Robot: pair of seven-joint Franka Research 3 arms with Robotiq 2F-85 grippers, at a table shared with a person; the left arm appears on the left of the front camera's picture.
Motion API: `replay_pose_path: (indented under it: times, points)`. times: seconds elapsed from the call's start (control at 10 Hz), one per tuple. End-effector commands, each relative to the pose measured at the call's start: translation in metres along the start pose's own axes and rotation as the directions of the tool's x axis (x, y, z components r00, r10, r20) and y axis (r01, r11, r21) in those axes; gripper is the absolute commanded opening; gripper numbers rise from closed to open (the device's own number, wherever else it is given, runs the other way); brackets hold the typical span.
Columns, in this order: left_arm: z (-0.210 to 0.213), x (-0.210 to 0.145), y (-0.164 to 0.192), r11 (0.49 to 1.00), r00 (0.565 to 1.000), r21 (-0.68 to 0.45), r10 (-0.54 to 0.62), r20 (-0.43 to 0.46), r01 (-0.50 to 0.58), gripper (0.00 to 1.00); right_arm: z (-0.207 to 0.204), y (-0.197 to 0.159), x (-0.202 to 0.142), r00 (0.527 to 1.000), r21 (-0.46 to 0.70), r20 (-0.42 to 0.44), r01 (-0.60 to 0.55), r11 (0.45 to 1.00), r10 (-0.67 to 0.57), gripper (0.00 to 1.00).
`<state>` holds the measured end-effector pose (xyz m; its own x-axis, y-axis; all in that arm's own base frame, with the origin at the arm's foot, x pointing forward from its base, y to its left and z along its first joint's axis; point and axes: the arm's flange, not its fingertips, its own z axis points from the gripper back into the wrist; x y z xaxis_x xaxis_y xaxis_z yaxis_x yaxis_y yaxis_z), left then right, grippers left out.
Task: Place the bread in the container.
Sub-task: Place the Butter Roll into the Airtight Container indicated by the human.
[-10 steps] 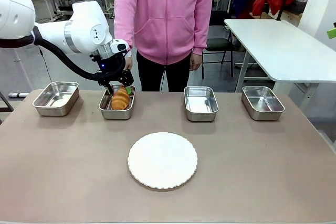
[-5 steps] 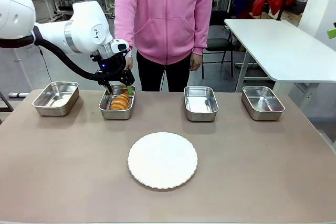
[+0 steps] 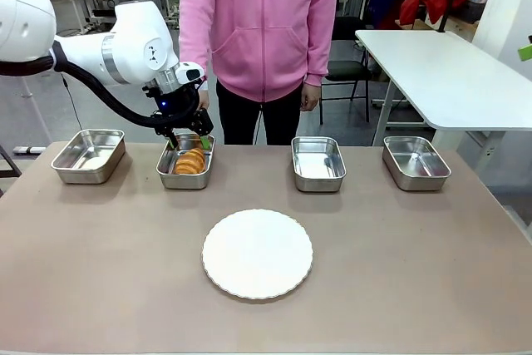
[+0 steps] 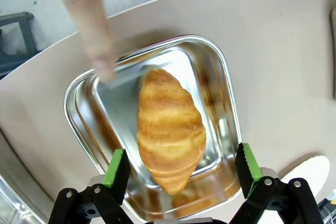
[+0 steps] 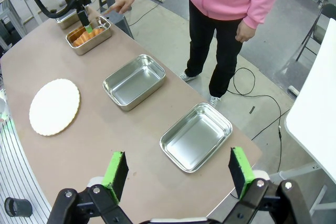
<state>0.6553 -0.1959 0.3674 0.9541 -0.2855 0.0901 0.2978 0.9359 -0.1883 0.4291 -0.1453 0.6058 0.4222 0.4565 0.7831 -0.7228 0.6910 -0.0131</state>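
Note:
The bread (image 3: pixel 191 161), a golden-brown croissant, lies in the container (image 3: pixel 184 181), the second steel tray from the left. My left gripper (image 3: pixel 188 140) hangs just above it, open, its green pads apart and nothing between them. In the left wrist view the bread (image 4: pixel 170 129) rests lengthwise on the floor of the container (image 4: pixel 84 121), with the left gripper (image 4: pixel 181 169) straddling its near end without touching it. A person's finger (image 4: pixel 84 19) points at the far rim. My right gripper (image 5: pixel 177 170) is open, high over the table's right end.
Three more steel trays stand in the far row: one at the left (image 3: pixel 83 174), two at the right (image 3: pixel 318 164) (image 3: pixel 416 162). A round white plate (image 3: pixel 258 253) lies mid-table. The person in a pink hoodie (image 3: pixel 262 22) stands at the far edge.
The left gripper has opened and let the bread go. The bread, held tilted between the fingers before, has dropped flat into the container. The arm has hardly moved.

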Motion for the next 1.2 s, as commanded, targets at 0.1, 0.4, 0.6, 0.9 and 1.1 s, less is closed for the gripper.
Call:
replay_pose_path:
  times: [0.1, 0.4, 0.6, 0.9, 1.1]
  points:
    - [0.000, 0.000, 0.001, 1.000, 1.000, 0.004, -0.001, 0.000, 0.001, 1.00, 0.001, 0.001, 0.002, 1.000, -0.001, 0.006, -0.004, 1.000, 0.004, 1.00]
    - [0.024, -0.014, -0.021, 1.000, 1.000, 0.023, 0.009, 0.027, -0.010, 1.00, 0.001, 0.001, 0.002, 1.000, -0.001, 0.006, -0.004, 1.000, 0.004, 1.00]
    - [0.064, -0.053, -0.059, 0.998, 0.997, 0.060, -0.005, 0.081, 0.001, 1.00, 0.001, 0.001, 0.002, 1.000, -0.001, 0.006, -0.004, 1.000, 0.004, 1.00]
    - [0.091, -0.144, -0.090, 0.992, 0.996, 0.129, 0.004, 0.093, -0.016, 1.00, 0.001, 0.001, 0.002, 1.000, -0.001, 0.006, -0.004, 1.000, 0.004, 1.00]
    - [0.092, -0.209, -0.096, 0.993, 0.991, 0.117, 0.013, 0.134, -0.029, 1.00, 0.001, 0.001, 0.002, 1.000, -0.001, 0.006, -0.004, 1.000, 0.004, 1.00]
